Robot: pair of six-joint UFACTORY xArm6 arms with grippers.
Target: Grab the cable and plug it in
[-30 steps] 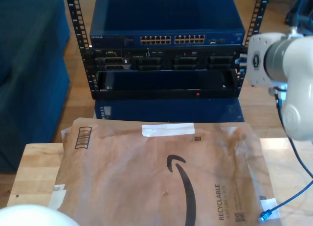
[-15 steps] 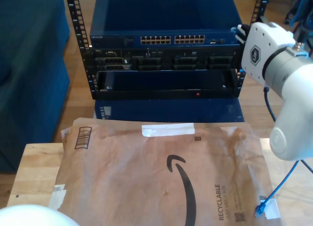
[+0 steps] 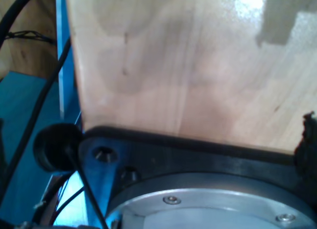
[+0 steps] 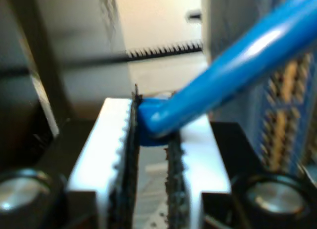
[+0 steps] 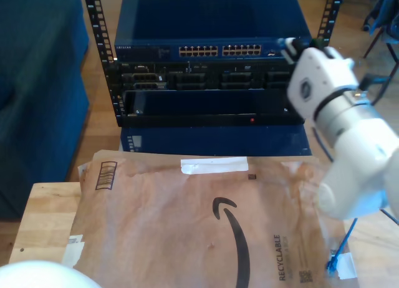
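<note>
The cable (image 4: 237,60) is bright blue and is pinched between the white fingers (image 4: 111,140) of my second gripper (image 4: 151,125), which is shut on it. In the exterior view my second gripper (image 5: 290,46) is at the right end of the blue network switch (image 5: 212,50), close to its rows of ports. The cable (image 5: 341,247) hangs down behind the arm at the exterior view's right. Its loose plug end (image 5: 332,265) lies on the table near the padded envelope's corner. The first wrist view looks at pale wood (image 3: 188,65) and a black plate (image 3: 198,154) above a metal disc.
A large brown padded envelope (image 5: 206,225) covers most of the wooden table (image 5: 47,219). Behind it stands a black rack (image 5: 93,26) with servers (image 5: 212,79) under the switch. A white rounded arm part (image 5: 37,275) sits at the exterior view's lower left. Black cables (image 3: 29,115) run beside the table.
The arm holding the cable has swung toward the exterior view's left, bringing my second gripper to the switch's front near the ports. The loose plug on the table has shifted slightly.
</note>
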